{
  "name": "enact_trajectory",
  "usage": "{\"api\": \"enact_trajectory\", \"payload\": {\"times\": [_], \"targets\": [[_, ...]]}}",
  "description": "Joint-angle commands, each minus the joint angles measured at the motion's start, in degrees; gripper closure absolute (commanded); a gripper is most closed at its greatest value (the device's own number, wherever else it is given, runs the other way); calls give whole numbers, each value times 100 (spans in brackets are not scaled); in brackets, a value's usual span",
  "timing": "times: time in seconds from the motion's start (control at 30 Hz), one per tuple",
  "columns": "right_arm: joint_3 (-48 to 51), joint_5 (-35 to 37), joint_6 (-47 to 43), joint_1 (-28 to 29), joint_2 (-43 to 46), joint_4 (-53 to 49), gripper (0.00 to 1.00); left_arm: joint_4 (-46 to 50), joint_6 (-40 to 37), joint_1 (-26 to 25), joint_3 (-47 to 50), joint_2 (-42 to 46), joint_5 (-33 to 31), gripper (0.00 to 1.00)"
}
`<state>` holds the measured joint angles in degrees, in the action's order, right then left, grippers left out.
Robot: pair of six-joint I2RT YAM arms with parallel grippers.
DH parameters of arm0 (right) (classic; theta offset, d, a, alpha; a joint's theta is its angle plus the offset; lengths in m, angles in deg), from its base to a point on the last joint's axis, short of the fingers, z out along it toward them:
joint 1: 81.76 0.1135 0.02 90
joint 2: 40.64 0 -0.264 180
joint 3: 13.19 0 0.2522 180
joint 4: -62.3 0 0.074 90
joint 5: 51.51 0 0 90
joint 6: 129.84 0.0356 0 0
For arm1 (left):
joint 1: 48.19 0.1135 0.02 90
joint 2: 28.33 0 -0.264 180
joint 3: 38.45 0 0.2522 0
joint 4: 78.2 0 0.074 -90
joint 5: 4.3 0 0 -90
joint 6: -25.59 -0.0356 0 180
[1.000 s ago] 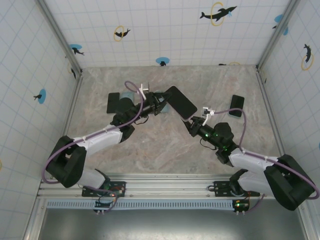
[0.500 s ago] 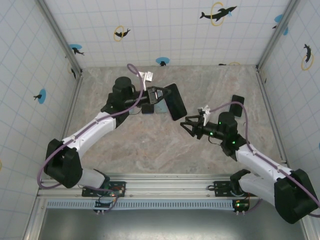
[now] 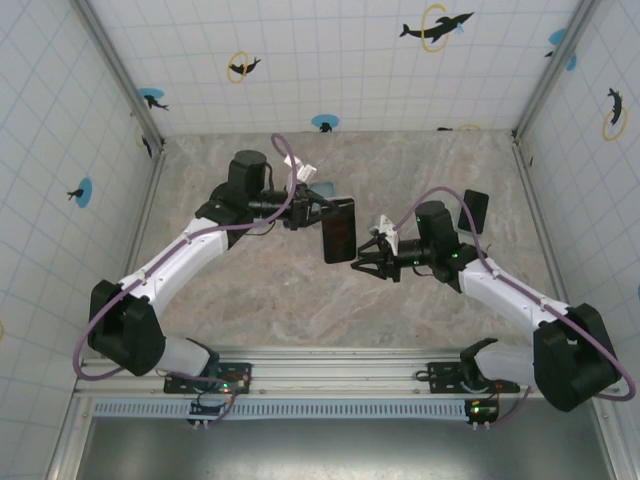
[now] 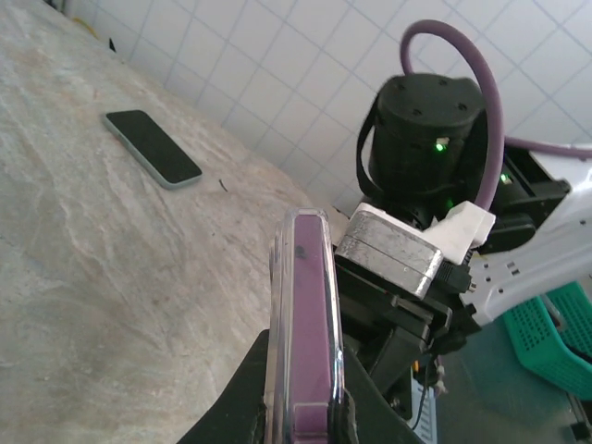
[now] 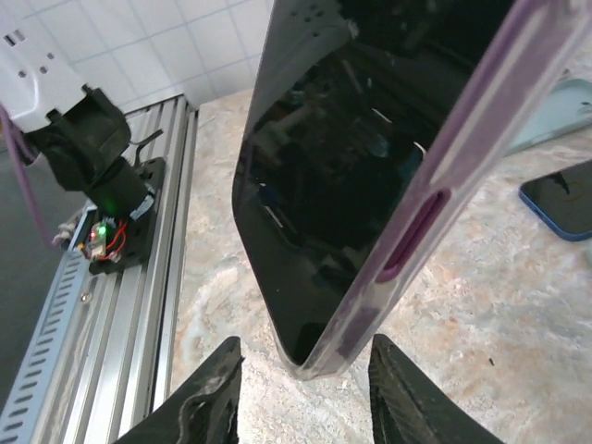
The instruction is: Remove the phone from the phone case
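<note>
Both grippers have drawn toward the near edge since the earlier frame: the left gripper [image 3: 318,209] has swung the cased phone nearer, and the right gripper [image 3: 362,261] has stayed by its lower end.

We work on a marbled grey tabletop [image 3: 300,295] enclosed by white tiled walls [image 3: 330,60] with dolphin stickers on them. An aluminium rail [image 3: 340,358] runs along the near edge.

We see the left gripper clamped tight on the phone case [image 4: 305,314], holding it edge-on and clear of the table. The purple-tinted case still wraps the phone [image 5: 351,166], whose dark screen faces the right wrist camera.

We see the right gripper's fingers [image 5: 208,398] standing apart, with the lower corner of the case just above the gap between them. We cannot tell whether they touch it.

A second phone [image 3: 473,211] lies flat beyond the right arm, near the right wall. A blue-edged phone [image 5: 564,199] lies flat on the table behind the held one. Bare marble runs from below the held phone to the rail.
</note>
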<state>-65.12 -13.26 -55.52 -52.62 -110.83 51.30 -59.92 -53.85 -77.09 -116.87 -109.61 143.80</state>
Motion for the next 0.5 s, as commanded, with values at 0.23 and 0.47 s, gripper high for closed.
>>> {"api": "enact_trajectory", "payload": {"times": [0.23,0.47], "targets": [[-414,-886,-673,135,-380,-95,75,155,-528,27,-236,164,541,93],[-524,-968,-914,169,-537,-276,75,146,-565,17,-205,226,564,93]]}}
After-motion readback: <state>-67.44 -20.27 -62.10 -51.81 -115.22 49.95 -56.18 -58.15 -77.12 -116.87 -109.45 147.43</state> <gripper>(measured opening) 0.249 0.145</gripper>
